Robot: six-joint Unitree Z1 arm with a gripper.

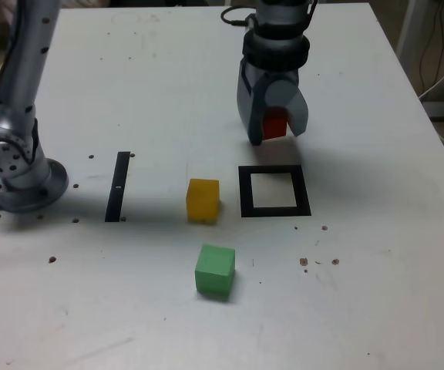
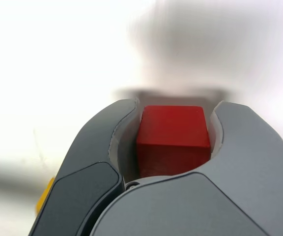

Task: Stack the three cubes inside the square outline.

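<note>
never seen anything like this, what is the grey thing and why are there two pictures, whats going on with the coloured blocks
The grey thing is a robot arm standing on a white table; its round base sits at the exterior view's left. At its tip is a grey two-fingered pincer.

One picture comes from a camera off the arm, looking at the whole table. The other comes from a camera on the wrist, looking out between the fingers.

The pincer is shut on a small matte red cube, held just beyond a flat black square outline with a white centre. A yellow cube and a green cube rest on the table, apart from each other. A narrow black strip lies nearer the base.
</note>
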